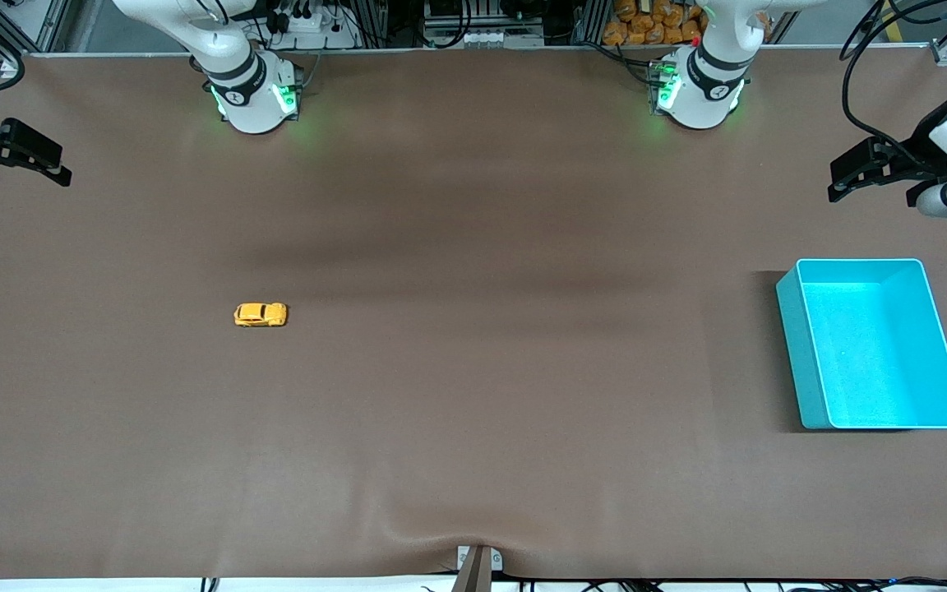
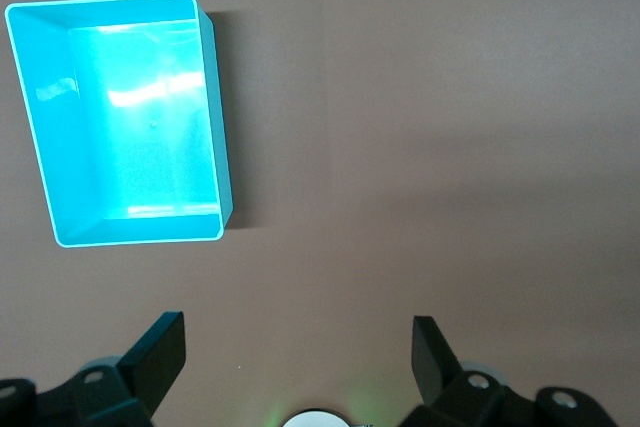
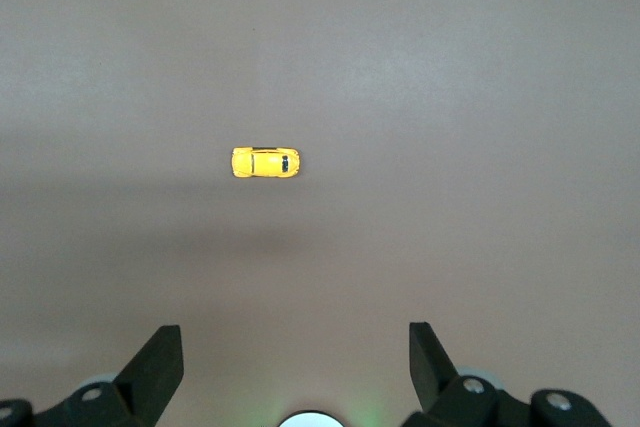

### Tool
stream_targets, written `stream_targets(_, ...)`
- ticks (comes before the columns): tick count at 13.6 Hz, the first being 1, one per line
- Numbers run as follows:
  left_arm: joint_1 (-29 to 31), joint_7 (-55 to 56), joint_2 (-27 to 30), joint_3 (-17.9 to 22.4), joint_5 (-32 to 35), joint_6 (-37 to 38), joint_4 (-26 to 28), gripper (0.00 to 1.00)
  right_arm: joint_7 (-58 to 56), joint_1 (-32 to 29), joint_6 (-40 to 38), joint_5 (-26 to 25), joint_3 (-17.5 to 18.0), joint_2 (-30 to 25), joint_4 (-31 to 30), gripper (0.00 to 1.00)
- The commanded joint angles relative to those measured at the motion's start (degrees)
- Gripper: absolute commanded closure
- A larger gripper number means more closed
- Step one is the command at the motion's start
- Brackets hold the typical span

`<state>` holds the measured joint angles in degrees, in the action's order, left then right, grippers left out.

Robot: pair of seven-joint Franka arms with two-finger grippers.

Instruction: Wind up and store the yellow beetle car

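The yellow beetle car [image 1: 261, 315] is seen on its wheels on the brown desk [image 1: 473, 411], toward the right arm's end, well apart from the right end effector [image 3: 297, 362], whose fingers are spread apart and empty. The left end effector [image 2: 299, 352] is held over the desk near the turquoise bin [image 2: 215, 127], its fingers likewise spread apart with nothing between them.
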<state>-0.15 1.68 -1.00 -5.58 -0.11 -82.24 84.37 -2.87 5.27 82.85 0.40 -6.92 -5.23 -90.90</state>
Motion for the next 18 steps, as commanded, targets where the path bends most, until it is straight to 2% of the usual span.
stream_targets(1,0.06,0.69,0.56,0.05,0.19,0.50,-0.08,0.00,-0.65,-1.67,-0.14,0.74,1.30,0.48,0.90,0.00)
stream_targets(8,0.15,1.31,0.56,0.05,0.19,0.59,0.10,0.00,-7.94,-0.97,0.03,0.48,1.30,2.85,-0.15,0.00)
stream_targets(11,0.15,1.31,0.65,0.05,0.19,0.50,0.10,0.00,-8.21,-0.70,1.96,-0.31,3.84,3.47,-2.96,0.00)
stream_targets(13,0.15,1.31,0.56,0.05,0.19,0.50,0.10,0.00,-10.65,-1.93,5.72,-2.32,7.52,3.30,-7.69,0.00)
stream_targets(15,0.15,1.31,0.56,0.05,0.19,0.50,0.10,0.00,-13.64,-3.51,12.75,-4.00,10.51,1.72,-15.85,0.00)
stream_targets(18,0.24,1.31,0.56,0.05,0.19,0.50,0.10,0.00,-19.78,-3.60,19.52,-4.00,10.70,1.63,-22.81,0.00)
